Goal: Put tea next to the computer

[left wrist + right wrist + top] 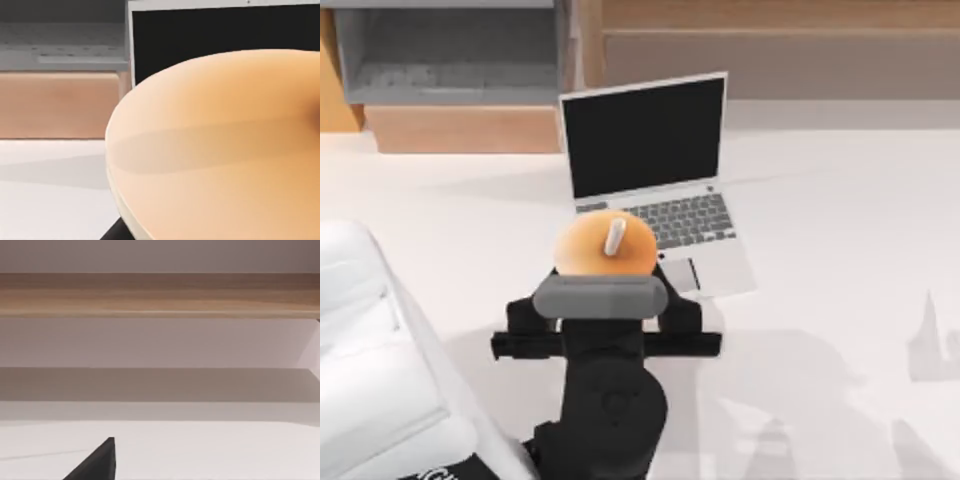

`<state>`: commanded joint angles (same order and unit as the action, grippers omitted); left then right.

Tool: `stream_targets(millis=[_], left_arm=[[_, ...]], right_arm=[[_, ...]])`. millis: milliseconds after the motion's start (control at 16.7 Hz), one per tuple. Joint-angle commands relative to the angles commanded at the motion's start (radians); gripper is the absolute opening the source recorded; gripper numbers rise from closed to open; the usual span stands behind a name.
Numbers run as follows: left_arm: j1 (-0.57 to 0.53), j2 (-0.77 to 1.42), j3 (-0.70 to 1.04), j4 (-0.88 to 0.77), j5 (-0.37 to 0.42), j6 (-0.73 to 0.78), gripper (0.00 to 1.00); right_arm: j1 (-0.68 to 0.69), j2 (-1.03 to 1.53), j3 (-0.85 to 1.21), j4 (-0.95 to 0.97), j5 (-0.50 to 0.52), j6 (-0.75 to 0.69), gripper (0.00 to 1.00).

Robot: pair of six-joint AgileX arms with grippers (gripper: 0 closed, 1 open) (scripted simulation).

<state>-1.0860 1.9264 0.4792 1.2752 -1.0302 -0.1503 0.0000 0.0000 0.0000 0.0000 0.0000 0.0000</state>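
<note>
The tea [604,246] shows from above as an orange lid with a white straw [615,238]. It is at the front left corner of the computer [655,170], a silver-grey laptop open with a black screen, and it overlaps the keyboard's left end. My left gripper [607,283] is shut on the tea just below the lid. In the left wrist view the orange lid [220,150] is very close, with the computer's black screen [200,35] behind it. A black part of my right gripper [97,465] hangs over bare white table.
A grey open cabinet [450,50] and a wooden block [460,128] stand at the back left. A bulky white shape [370,350] lies along the left edge. Wooden panelling [780,40] runs behind the table. White tabletop [840,250] stretches right of the computer.
</note>
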Motion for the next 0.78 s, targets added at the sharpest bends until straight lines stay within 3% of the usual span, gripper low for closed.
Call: stream_targets(millis=[420, 780], left_arm=[[-0.001, -0.021, 0.009, -0.011, 0.000, 0.000, 0.00], [-0.005, -0.053, 0.190, -0.048, 0.015, -0.007, 0.00]], right_arm=[[0.000, 0.000, 0.000, 0.000, 0.000, 0.000, 1.00], [0.000, 0.000, 0.000, 0.000, 0.000, 0.000, 1.00]])
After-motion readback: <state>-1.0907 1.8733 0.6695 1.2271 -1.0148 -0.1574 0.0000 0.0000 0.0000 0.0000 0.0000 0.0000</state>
